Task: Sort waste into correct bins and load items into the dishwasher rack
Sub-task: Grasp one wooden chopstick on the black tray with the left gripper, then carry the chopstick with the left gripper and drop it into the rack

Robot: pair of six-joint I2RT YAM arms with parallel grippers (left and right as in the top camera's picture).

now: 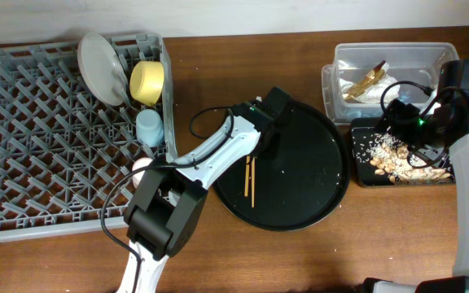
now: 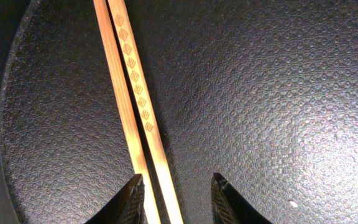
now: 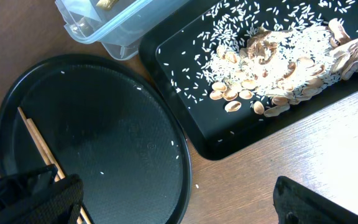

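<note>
The wooden chopsticks (image 1: 249, 179) lie side by side on the round black tray (image 1: 316, 195). My left gripper (image 1: 265, 146) hangs low over them, open. In the left wrist view the chopsticks (image 2: 135, 106) run between its fingers (image 2: 176, 182), and the left finger touches one stick. My right gripper (image 1: 396, 122) is open and empty above the black rectangular tray (image 1: 358, 175), which holds food scraps (image 1: 397, 159) and crumbs. The clear tub (image 1: 389, 53) holds the wrapper (image 1: 365, 81) and white tissue (image 1: 377, 94). The rack (image 1: 39, 146) holds the plate (image 1: 100, 65), yellow bowl (image 1: 146, 81) and blue cup (image 1: 149, 126).
A pale pink cup (image 1: 139, 168) shows at the rack's right edge, partly hidden by my left arm. In the right wrist view, the tub (image 3: 123, 31), the scrap tray (image 3: 185, 93) and the round tray (image 3: 104, 143) lie close together, with stray crumbs on the wooden table (image 3: 303, 149).
</note>
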